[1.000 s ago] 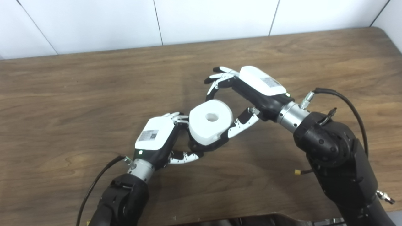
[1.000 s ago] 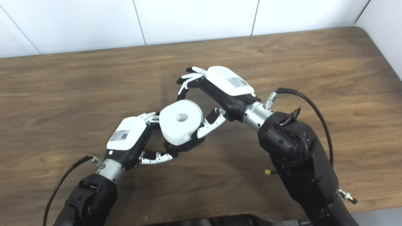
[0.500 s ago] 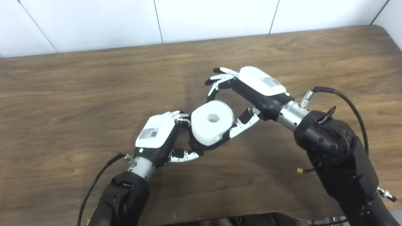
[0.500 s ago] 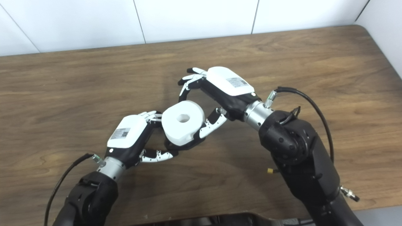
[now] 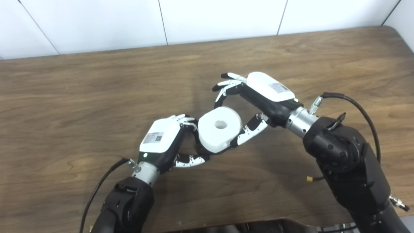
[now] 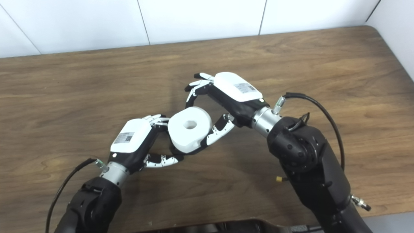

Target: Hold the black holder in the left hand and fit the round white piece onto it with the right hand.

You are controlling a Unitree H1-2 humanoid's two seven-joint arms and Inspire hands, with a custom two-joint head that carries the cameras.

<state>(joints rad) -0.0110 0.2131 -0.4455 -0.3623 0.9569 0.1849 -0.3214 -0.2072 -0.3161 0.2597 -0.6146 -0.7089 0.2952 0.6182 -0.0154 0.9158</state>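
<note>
The round white piece (image 5: 220, 128), a thick ring with a hole in its middle, sits tilted on the black holder (image 5: 203, 150). Only a dark sliver of the holder shows below the ring. My left hand (image 5: 160, 141) comes in from the lower left and is shut on the holder, with its fingers curled behind it and its thumb under it. My right hand (image 5: 258, 95) reaches in from the right and is shut on the white piece, fingers on its far edge and thumb on its near right side. All of this is held just above the table.
The brown wooden table (image 5: 81, 97) runs to a white panelled wall (image 5: 210, 16) at the back, and its right corner lies at the upper right. Black cables (image 5: 352, 100) loop off both wrists. A dark part of the robot (image 5: 258, 226) shows at the bottom edge.
The white piece has sunk lower onto the holder, so less black shows beneath it. My right hand has moved slightly down with it. The left hand has barely moved.
</note>
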